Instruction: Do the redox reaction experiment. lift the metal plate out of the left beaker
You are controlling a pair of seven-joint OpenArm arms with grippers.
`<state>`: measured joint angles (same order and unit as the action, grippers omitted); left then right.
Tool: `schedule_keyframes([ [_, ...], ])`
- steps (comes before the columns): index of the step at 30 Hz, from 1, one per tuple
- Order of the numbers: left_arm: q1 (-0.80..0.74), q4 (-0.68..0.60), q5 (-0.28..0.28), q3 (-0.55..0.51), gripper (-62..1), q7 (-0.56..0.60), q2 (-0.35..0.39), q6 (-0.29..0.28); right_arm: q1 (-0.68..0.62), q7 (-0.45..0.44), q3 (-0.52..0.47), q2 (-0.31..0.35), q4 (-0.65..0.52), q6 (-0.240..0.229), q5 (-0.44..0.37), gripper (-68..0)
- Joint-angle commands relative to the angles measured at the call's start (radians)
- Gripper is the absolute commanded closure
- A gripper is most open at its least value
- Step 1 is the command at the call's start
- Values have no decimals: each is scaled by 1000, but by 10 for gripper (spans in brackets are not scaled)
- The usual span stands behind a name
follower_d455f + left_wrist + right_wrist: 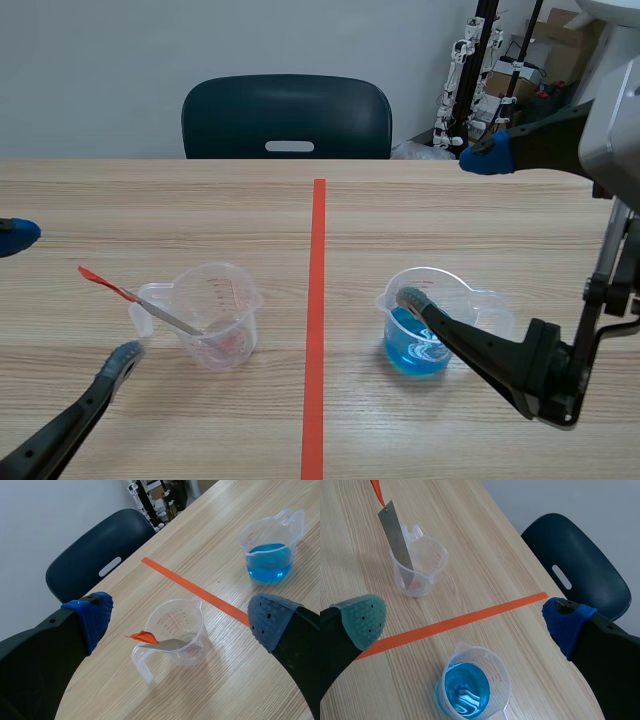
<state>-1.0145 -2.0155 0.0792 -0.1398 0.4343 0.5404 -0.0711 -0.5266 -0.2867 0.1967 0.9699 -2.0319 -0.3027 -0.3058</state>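
Plainly, over the worktop (200,210) the left pincer (181,621) and right pincer (465,621) are gaping, holding nothing. The metal plate (167,644) is leaning in the left beaker (182,630), jutting past its rim. Probably light, stiff and slick, it is inviting a pinch near its orange tab (142,636).

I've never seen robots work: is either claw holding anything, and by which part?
Nothing. The left gripper and right gripper are open; the metal plate leans in its beaker.
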Motion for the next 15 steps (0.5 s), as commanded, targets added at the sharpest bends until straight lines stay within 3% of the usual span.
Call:
schedule_keyframes([
  [1,-2,-8,-8,-6,-568,10,3,5,12,-18,20,-1,-8,3,-11,-679],
  [8,-7,53,-15,-6,-568,1,-28,-23,60,-14,106,-2,10,11,-10,-679],
  [15,33,278,-63,-5,-568,208,-132,-76,173,4,233,-56,63,26,37,-679],
])
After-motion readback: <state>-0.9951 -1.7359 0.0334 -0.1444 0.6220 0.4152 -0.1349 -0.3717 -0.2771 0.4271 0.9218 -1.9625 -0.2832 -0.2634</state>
